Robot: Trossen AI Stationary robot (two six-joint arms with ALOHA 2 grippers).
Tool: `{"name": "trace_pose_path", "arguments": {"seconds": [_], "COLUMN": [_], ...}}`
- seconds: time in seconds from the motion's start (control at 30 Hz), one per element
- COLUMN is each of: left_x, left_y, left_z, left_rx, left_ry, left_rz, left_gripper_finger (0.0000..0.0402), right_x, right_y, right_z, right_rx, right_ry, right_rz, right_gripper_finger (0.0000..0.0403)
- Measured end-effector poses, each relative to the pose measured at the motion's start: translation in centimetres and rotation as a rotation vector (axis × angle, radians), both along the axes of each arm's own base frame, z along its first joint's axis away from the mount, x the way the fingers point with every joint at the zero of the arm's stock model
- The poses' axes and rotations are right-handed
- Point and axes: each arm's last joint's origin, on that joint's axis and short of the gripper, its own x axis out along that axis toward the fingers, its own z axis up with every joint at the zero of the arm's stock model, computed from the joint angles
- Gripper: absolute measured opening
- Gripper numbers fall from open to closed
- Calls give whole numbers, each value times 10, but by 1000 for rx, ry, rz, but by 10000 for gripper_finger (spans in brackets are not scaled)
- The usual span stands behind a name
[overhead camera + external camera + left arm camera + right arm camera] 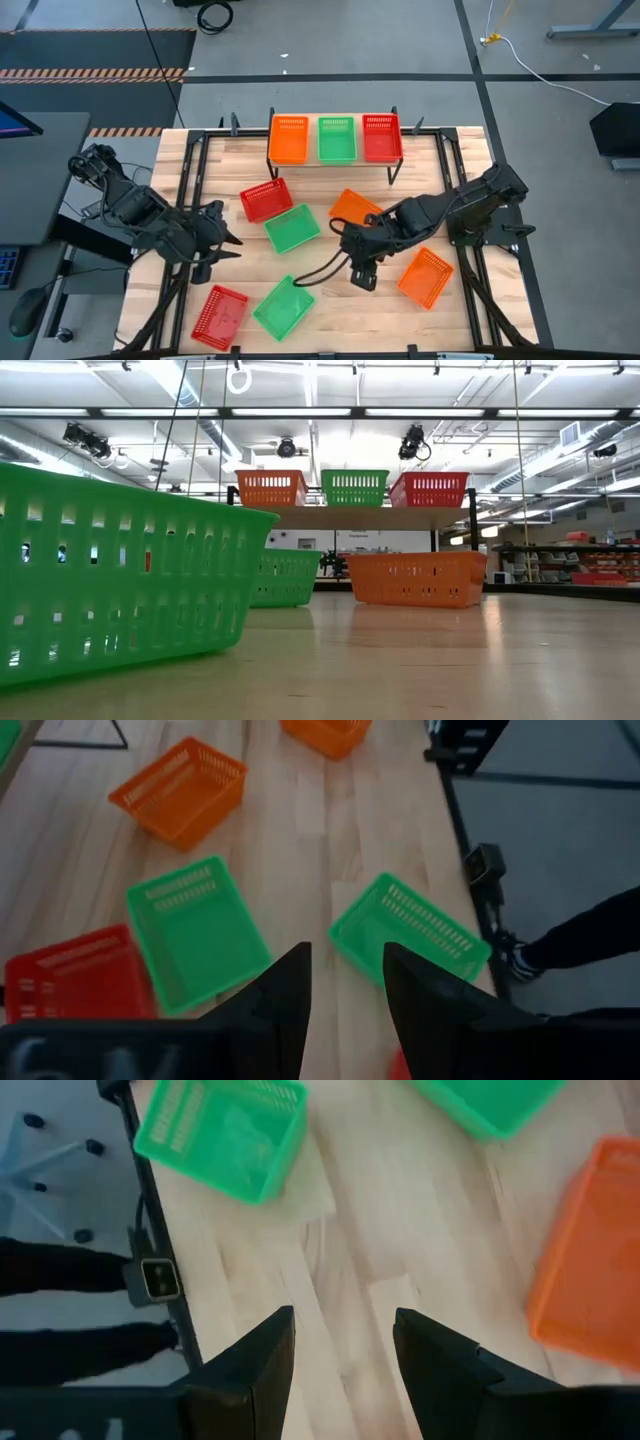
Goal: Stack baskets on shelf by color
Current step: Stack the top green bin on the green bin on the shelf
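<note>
three red baskets [266, 199], three green [292, 228], three orange [425, 276]

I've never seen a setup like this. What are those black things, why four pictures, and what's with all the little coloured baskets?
The black things are two robot arms at a wood-plank table; each ends in a two-finger gripper. One picture looks straight down, one looks level across the tabletop, and two come from cameras on the arms' wrists.

The left gripper and right gripper both stand open, holding nothing.

On the low wooden-topped shelf sit an orange plastic mesh basket, a green one and a red one. Six more lie scattered on the table: two red, two green, two orange.
</note>
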Motion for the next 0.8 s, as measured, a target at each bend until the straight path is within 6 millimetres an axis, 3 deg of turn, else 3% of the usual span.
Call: {"name": "trace_pose_path", "arguments": {"seconds": [0.3,0.53,0.8], "left_x": [6,7,27], "left_y": [-3,-3,-12], "left_z": [8,7,-13], "left_rx": [-13,-100,-57], "left_ry": [-109,-107,1], "left_rz": [31,133,202], "left_gripper_finger": [133,133,133], "right_x": [22,15,-7], "right_y": [-5,-19,-1], "right_z": [2,-14,-56], "right_rx": [-79,-174,-157], "right_ry": [-202,-33,115], "right_rz": [-15,6,47], "right_gripper_finger": [167,165,165]}}
